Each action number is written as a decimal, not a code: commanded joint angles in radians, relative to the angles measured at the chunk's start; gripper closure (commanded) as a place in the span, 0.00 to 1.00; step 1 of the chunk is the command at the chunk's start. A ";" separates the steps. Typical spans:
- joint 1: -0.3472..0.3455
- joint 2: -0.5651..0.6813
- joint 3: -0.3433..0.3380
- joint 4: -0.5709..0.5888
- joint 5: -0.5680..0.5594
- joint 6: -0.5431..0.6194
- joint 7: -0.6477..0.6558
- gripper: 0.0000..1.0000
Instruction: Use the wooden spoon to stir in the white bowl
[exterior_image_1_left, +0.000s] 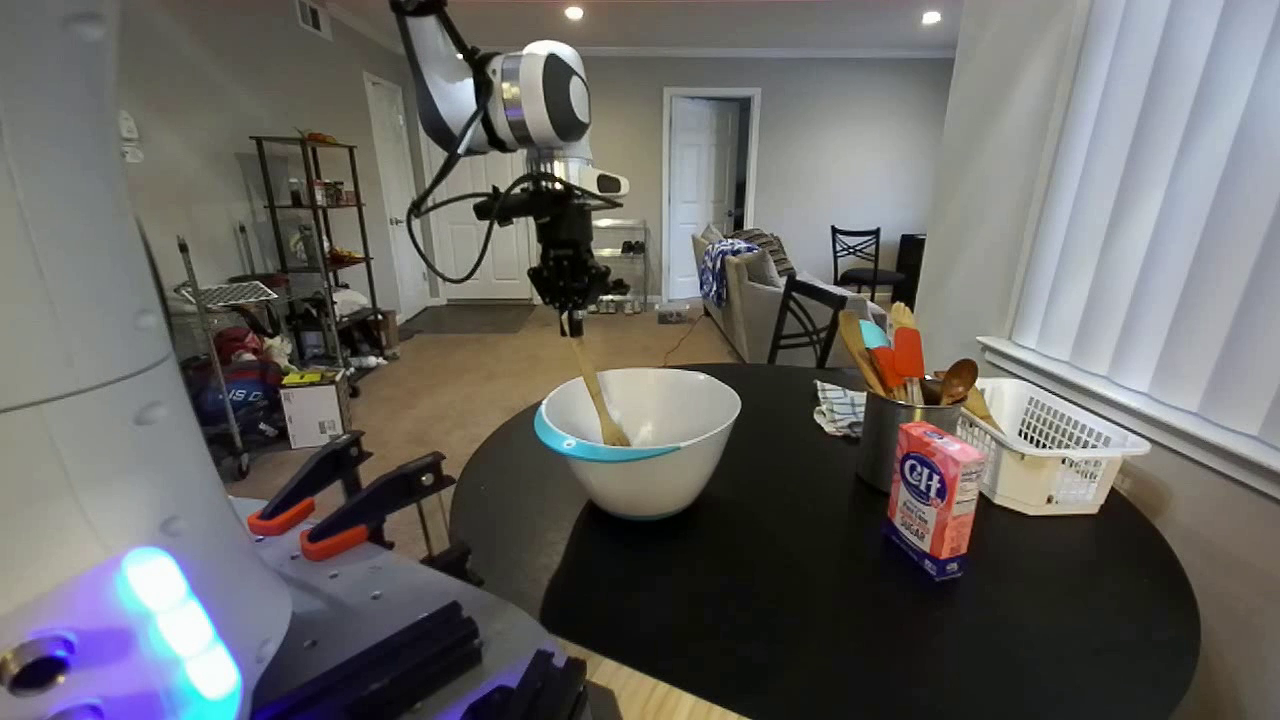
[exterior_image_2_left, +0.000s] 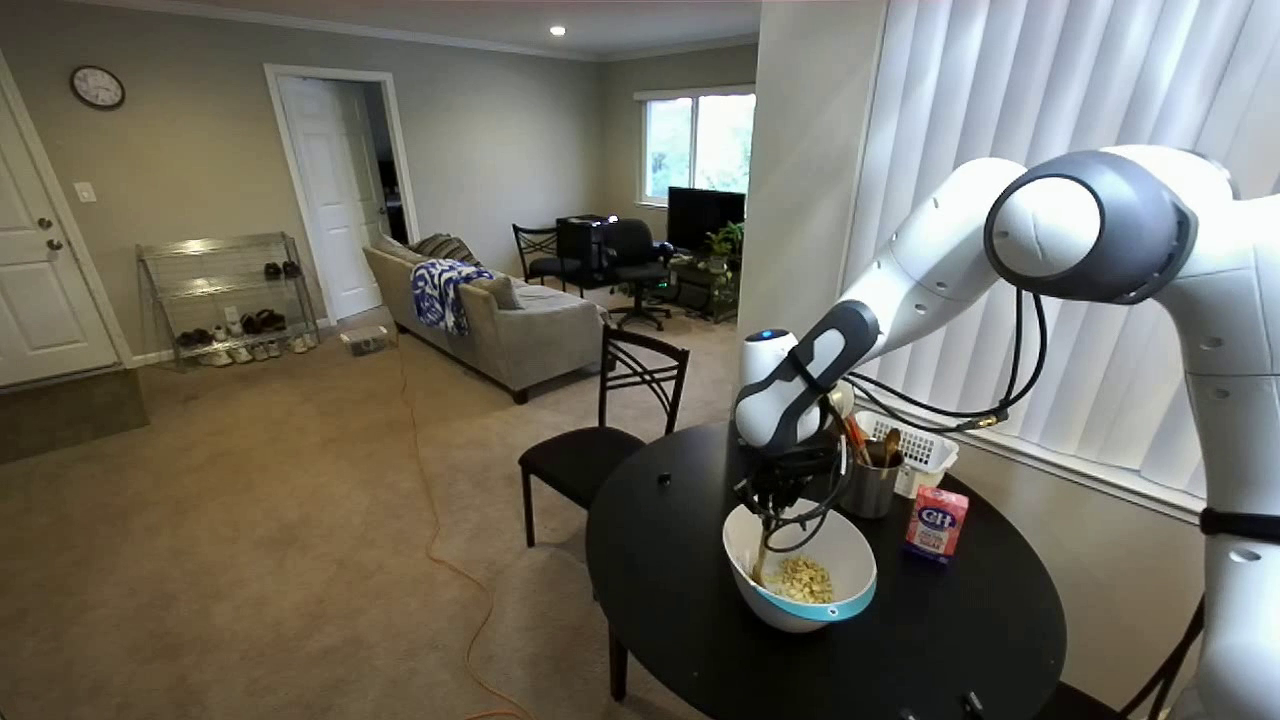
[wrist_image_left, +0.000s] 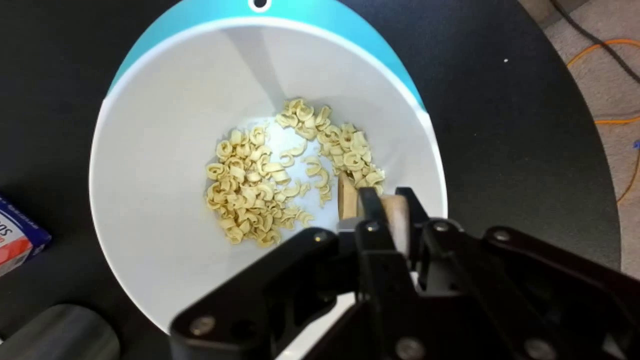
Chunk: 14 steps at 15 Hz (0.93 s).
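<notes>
The white bowl (exterior_image_1_left: 650, 490) stands on the black table, and it shows in an exterior view (exterior_image_2_left: 790, 619) and the wrist view (wrist_image_left: 145, 150) too. Pasta pieces (wrist_image_left: 245, 195) lie on its floor in two heaps with a thin gap between. My gripper (exterior_image_1_left: 571, 325) is above the bowl, shut on the upper handle of the wooden spoon (exterior_image_1_left: 597, 395). In the wrist view the gripper (wrist_image_left: 389, 197) has the handle end between its fingers. The spoon (wrist_image_left: 347, 197) slants down into the bowl, its lower end by the right-hand heap. The fingers partly hide the spoon.
A pink sugar box (exterior_image_1_left: 935, 500) stands on the table (exterior_image_1_left: 760, 590) beside the bowl. Behind it are a metal utensil holder (exterior_image_1_left: 880, 440) with several utensils and a white slatted basket (exterior_image_1_left: 1060, 485). A checked cloth (exterior_image_1_left: 838, 408) lies near the holder. A chair (exterior_image_2_left: 580, 465) stands at the table.
</notes>
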 joint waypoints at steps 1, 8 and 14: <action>-0.024 -0.019 0.033 0.002 0.060 -0.096 -0.113 0.96; 0.008 0.004 0.010 0.085 0.015 -0.371 -0.070 0.96; 0.058 0.018 -0.010 0.122 -0.096 -0.438 0.035 0.96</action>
